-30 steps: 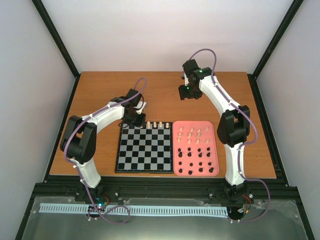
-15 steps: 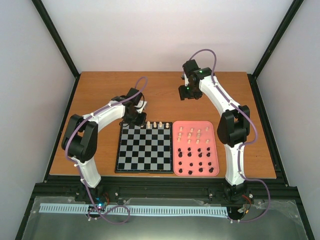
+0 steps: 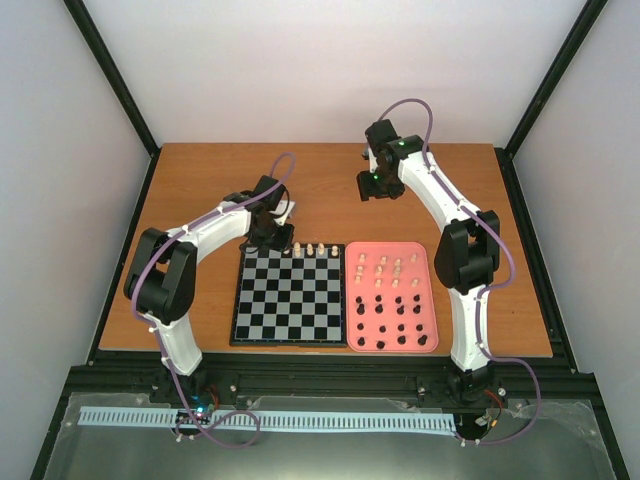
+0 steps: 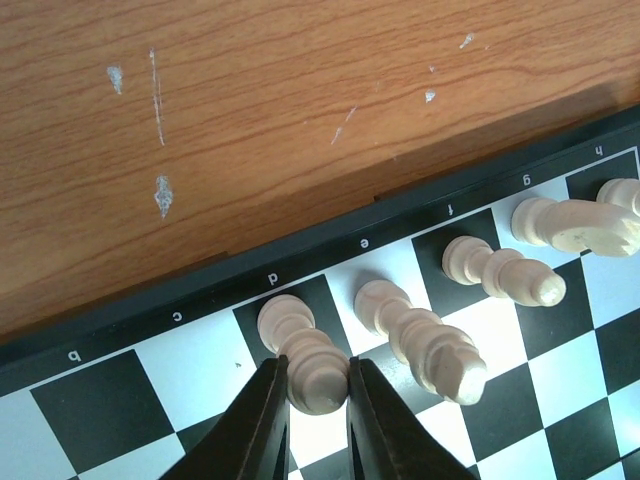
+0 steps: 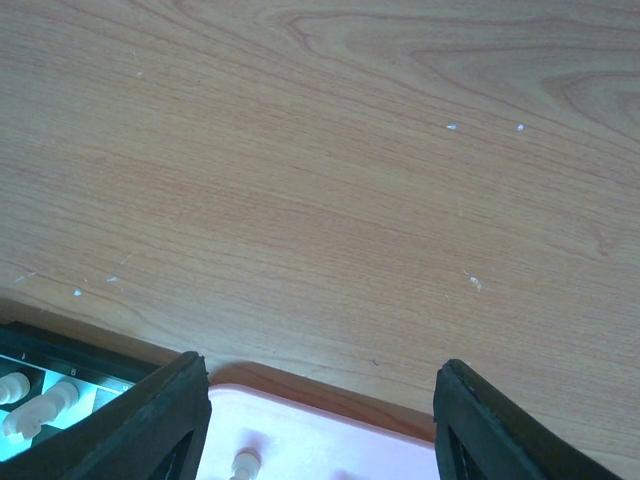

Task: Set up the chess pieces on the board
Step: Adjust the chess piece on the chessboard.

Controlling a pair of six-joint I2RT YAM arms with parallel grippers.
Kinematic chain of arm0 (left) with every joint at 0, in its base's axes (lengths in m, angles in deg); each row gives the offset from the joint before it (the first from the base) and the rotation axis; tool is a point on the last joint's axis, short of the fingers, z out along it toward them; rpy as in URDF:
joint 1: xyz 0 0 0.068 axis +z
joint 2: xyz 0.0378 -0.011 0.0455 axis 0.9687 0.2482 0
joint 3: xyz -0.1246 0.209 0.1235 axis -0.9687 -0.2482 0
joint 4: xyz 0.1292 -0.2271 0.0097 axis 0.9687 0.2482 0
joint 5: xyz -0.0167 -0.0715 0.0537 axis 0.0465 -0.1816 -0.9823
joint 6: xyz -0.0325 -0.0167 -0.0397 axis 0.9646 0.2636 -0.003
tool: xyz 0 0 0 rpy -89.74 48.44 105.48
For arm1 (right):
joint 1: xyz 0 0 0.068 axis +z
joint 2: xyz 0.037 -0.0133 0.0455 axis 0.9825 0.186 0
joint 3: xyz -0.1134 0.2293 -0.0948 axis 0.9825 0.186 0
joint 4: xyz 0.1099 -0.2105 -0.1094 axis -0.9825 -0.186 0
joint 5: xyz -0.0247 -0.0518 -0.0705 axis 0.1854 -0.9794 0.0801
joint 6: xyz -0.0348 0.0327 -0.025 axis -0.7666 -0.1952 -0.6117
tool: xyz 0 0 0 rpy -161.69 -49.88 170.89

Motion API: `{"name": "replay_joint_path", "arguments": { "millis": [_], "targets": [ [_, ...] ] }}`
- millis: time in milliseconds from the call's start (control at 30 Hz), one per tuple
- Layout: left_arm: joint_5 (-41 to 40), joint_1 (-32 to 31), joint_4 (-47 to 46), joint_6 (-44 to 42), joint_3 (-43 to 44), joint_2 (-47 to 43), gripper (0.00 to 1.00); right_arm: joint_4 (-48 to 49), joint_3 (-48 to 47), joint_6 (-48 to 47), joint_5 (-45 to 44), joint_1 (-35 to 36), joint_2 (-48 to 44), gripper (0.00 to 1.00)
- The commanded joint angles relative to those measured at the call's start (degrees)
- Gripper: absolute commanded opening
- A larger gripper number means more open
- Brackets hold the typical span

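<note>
The board point(image 3: 290, 300) lies at the table's front edge, a little left of centre. Several cream chess pieces point(image 3: 321, 249) stand along its far row. My left gripper point(image 3: 291, 244) is at the leftmost of them. In the left wrist view it point(image 4: 318, 385) is shut on the head of a cream piece point(image 4: 300, 340) that stands on the black d square of the board point(image 4: 90, 400). Four more cream pieces point(image 4: 425, 340) stand to its right. My right gripper point(image 3: 372, 192) hangs open and empty over bare table behind the tray; the right wrist view point(image 5: 320, 420) shows its jaws wide apart.
A pink tray point(image 3: 390, 246) lies right of the board, touching it, with several cream pieces point(image 3: 380, 268) at its far half and black pieces point(image 3: 400, 325) at its near half. Its far edge point(image 5: 300, 395) and the board's corner point(image 5: 60, 350) show in the right wrist view.
My left arm has shifted very slightly at the board's far row. The right arm and the pieces have not moved.
</note>
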Motion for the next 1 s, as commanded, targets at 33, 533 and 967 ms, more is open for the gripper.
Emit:
{"name": "replay_joint_path", "arguments": {
  "millis": [33, 533, 967],
  "targets": [
    [-0.3, -0.4, -0.4, -0.2, 0.9, 1.3, 0.17, 0.6, 0.4, -0.5, 0.4, -0.5, -1.8, 0.61],
    [-1.8, -0.4, 1.0, -1.0, 0.8, -0.7, 0.39, 0.1, 0.2, -0.5, 0.4, -0.6, -2.6, 0.67],
    [-6.6, -0.1, 5.4, -0.7, 3.4, -10.0, 0.87, -2.6, 14.2, 2.6, -5.5, -0.5, -14.4, 0.84]
  ]
}}
